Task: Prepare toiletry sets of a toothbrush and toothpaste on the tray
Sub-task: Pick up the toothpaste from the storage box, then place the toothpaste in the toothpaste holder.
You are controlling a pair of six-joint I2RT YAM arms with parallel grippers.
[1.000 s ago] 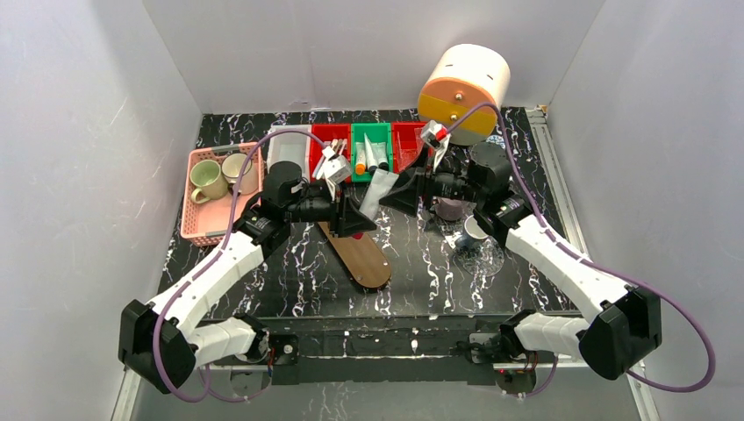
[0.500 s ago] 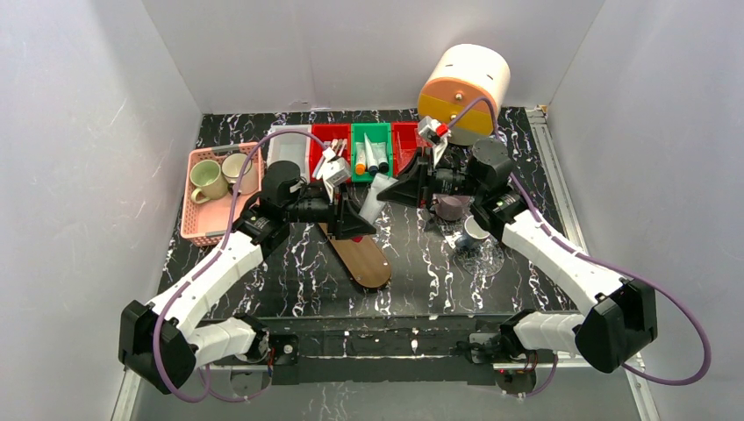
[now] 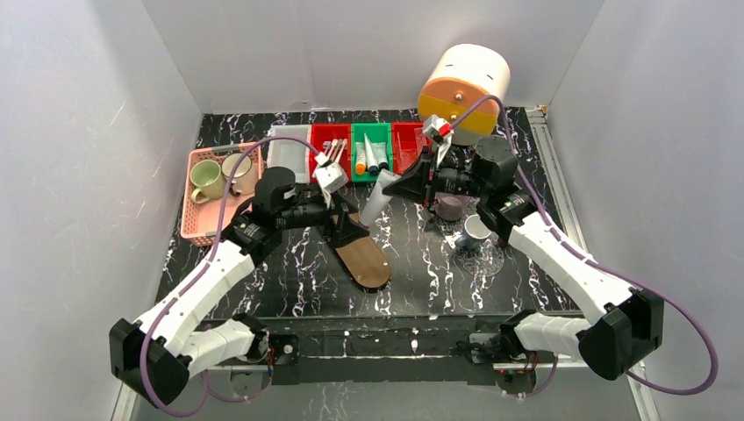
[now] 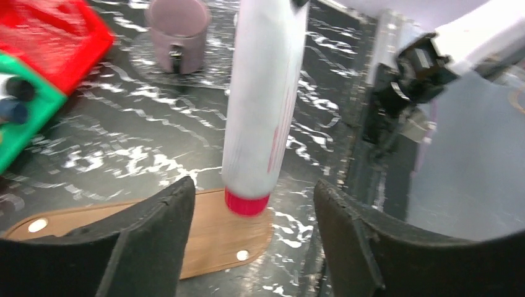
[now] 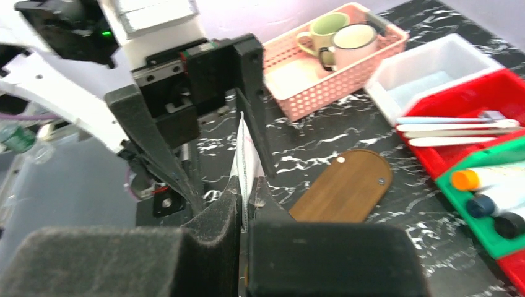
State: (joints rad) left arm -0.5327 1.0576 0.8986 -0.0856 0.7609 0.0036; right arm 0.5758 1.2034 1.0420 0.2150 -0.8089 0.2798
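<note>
A white toothpaste tube [image 3: 375,200] with a red cap [image 4: 246,203] hangs cap-down high above the brown wooden tray [image 3: 367,261]. My right gripper [image 3: 395,188] is shut on the tube's flat crimped end [image 5: 245,162]. My left gripper [image 3: 349,226] is open, and its fingers [image 4: 148,235] stand on either side of the cap without touching it. Toothbrushes [image 5: 455,130] lie in a red bin [image 3: 326,139]. Several more tubes [image 3: 370,160] lie in the green bin [image 3: 373,133].
A pink basket [image 3: 195,224] with two mugs stands at the left, next to a white bin [image 3: 288,147]. A purple mug [image 3: 451,209] and a white cup [image 3: 475,231] sit under the right arm. A cream and orange drum [image 3: 463,86] stands at the back.
My left gripper opened, let go of the tube and began to draw back to the left. My right gripper closed on the tube's flat end and now carries it alone.
</note>
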